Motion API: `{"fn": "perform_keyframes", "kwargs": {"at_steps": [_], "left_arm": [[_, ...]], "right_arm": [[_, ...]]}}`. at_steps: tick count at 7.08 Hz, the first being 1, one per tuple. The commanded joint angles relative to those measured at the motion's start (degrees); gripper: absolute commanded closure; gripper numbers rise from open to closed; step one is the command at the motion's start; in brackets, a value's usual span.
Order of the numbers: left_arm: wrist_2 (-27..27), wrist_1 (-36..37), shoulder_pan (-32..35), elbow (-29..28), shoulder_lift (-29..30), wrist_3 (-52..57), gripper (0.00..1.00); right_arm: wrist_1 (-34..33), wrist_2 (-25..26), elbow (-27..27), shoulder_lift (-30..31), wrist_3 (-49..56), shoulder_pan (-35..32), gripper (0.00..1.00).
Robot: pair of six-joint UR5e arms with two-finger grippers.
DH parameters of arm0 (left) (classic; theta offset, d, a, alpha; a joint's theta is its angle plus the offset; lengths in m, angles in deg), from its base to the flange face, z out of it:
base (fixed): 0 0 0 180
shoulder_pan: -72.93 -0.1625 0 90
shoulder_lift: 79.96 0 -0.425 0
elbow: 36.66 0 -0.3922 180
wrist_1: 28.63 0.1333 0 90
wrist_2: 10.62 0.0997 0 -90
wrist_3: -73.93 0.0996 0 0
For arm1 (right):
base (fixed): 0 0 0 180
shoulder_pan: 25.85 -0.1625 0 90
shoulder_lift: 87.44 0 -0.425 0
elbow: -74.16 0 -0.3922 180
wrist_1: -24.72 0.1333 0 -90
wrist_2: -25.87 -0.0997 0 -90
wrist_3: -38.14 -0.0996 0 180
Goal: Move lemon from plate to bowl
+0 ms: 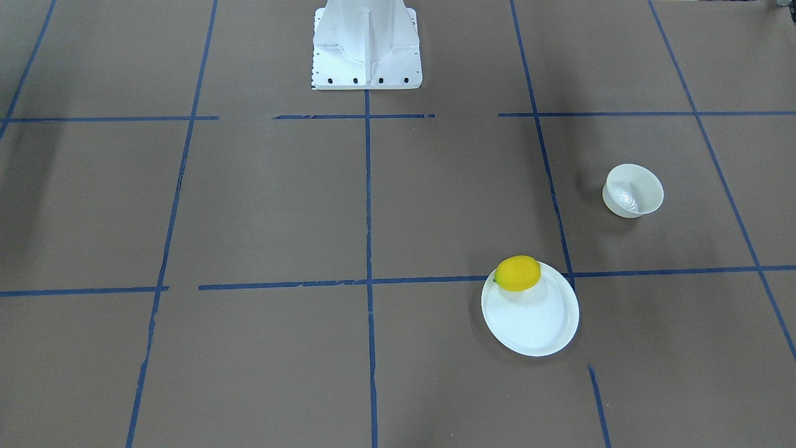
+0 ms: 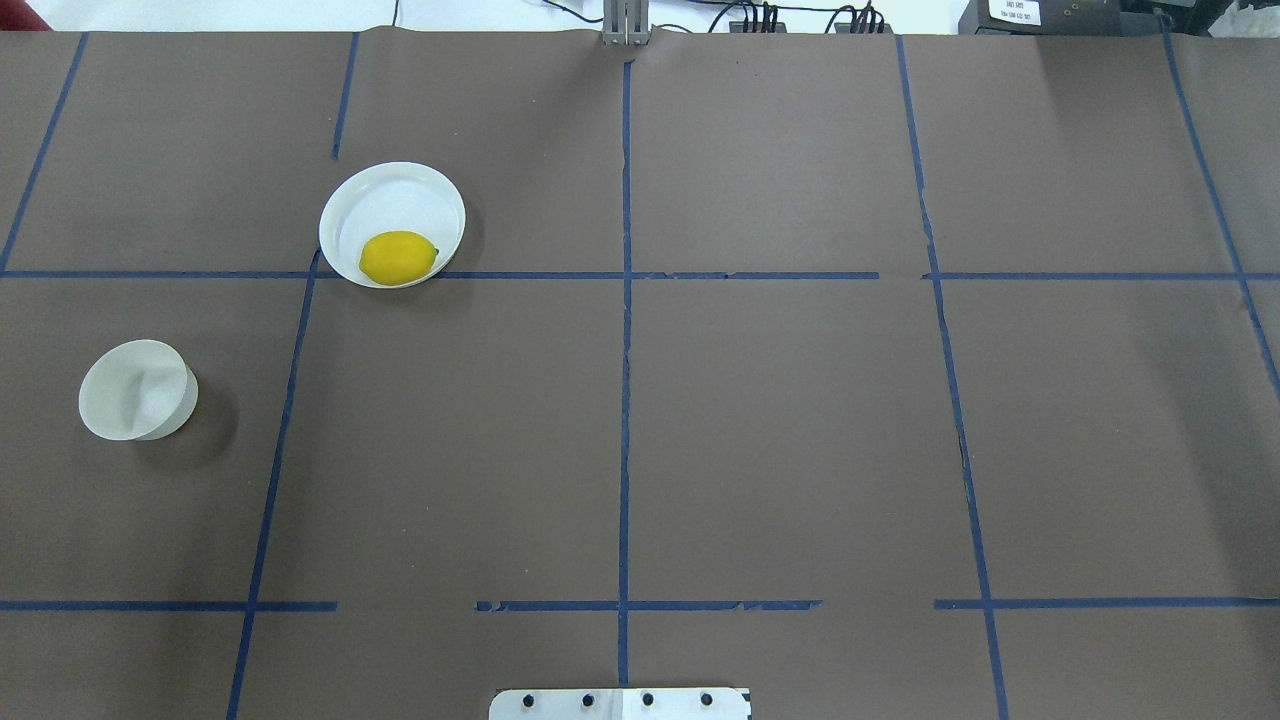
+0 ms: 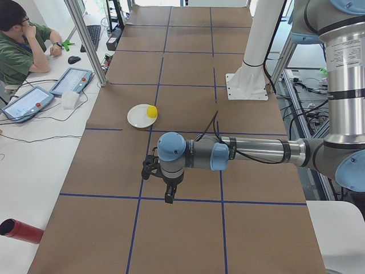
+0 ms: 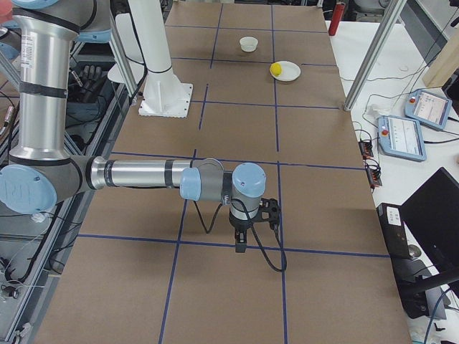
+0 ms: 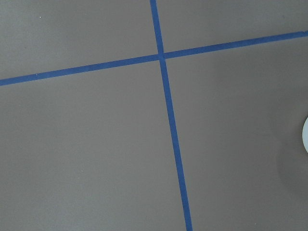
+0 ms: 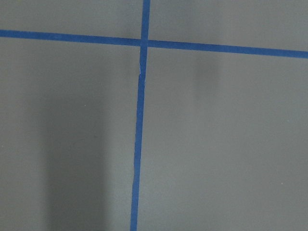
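The table (image 2: 800,400) holds 3 items on its left half. Neither the left gripper (image 3: 169,198) nor the right gripper (image 4: 240,246) is near them, and their jaws' state cannot be told. The plate (image 2: 390,195) lies toward the far left corner, the bowl (image 2: 137,390) by the left edge. The lemon (image 2: 398,258) sits on the plate, so nothing is done yet: grasp, carry and release all remain.

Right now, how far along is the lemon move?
Nothing done yet: the lemon lies on the plate, the bowl stands empty. Nothing in hand: the left gripper and the right gripper hang over bare table, away from the lemon. Remaining: grasp, carry, release in the bowl.
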Motion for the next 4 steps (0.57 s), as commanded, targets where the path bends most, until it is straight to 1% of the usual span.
{"fn": "perform_keyframes", "kwargs": {"at_steps": [1,3,4], "left_arm": [[0.0,-0.1,0.1,0.6,0.4,0.0,0.0],[-0.1,-0.1,0.1,0.9,0.4,0.0,0.0],[-0.3,-0.6,-0.1,2.6,0.7,0.3,0.0]], "right_arm": [[0.0,0.0,0.0,0.0,0.0,0.0,0.0],[0.0,0.0,0.0,0.0,0.0,0.0,0.0],[0.0,0.0,0.0,0.0,0.0,0.0,0.0]]}}
